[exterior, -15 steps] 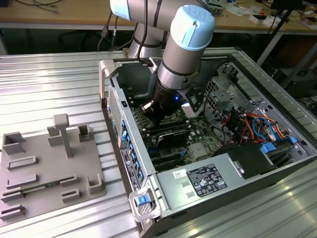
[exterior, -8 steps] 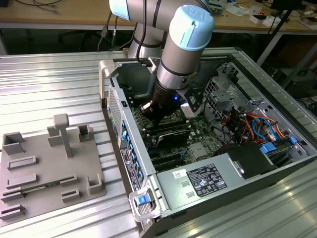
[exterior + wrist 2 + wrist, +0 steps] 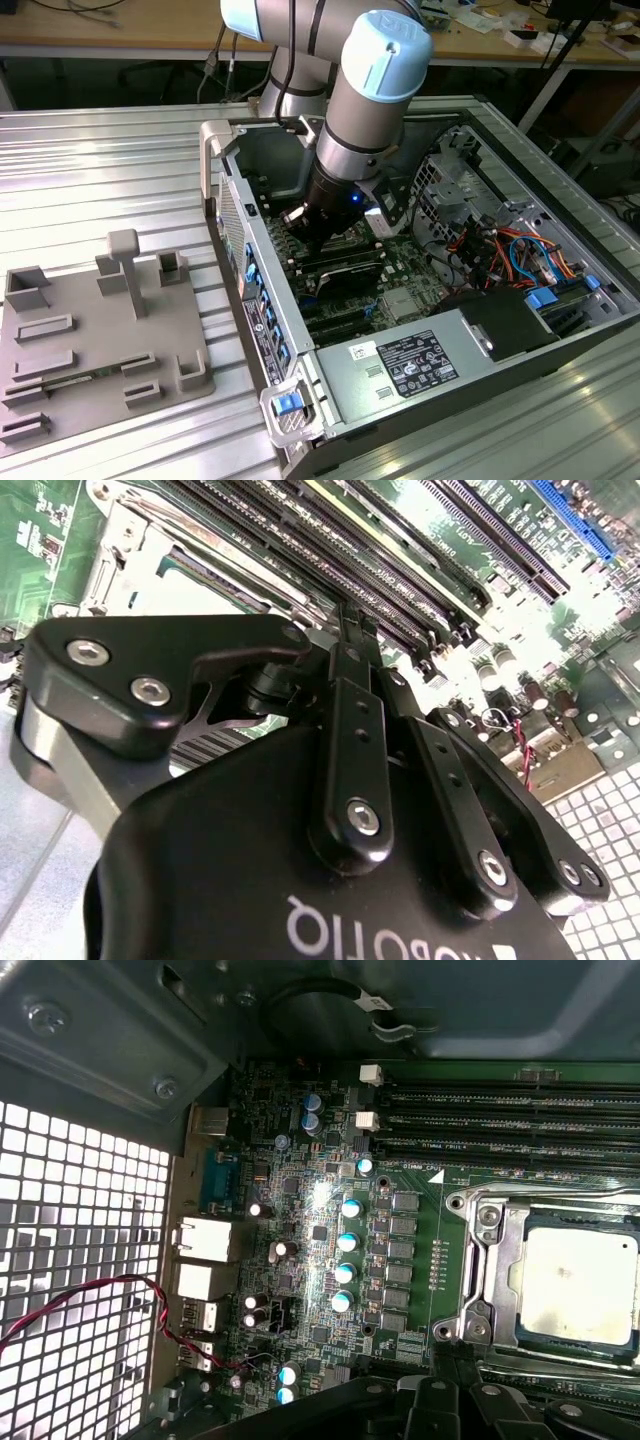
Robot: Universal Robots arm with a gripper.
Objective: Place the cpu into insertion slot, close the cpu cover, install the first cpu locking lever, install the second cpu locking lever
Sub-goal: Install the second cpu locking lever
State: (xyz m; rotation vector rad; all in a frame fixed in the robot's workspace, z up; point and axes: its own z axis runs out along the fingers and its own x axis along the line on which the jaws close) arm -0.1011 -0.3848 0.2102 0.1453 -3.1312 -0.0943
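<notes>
Gripper [image 3: 350, 620]: closest to the lens in the second wrist view, fingers pressed together, nothing visibly held; low over the motherboard [image 3: 330, 1160] inside the computer case [image 3: 400, 370].
Cpu [image 3: 580, 1285]: already seated in the insertion slot [image 3: 480, 1280], silvery top showing.
Cpu cover [image 3: 520, 1215]: looks down around the chip, likely closed.
Levers: cannot tell if latched; judged still to do.
Nearby: memory slots [image 3: 510, 1110] just beside the socket; red-black wire [image 3: 90, 1295] by the case grille, well apart.

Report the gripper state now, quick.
Gripper: closed. It hangs inside the computer case over the motherboard, near the insertion slot, where the cpu already sits.
</notes>
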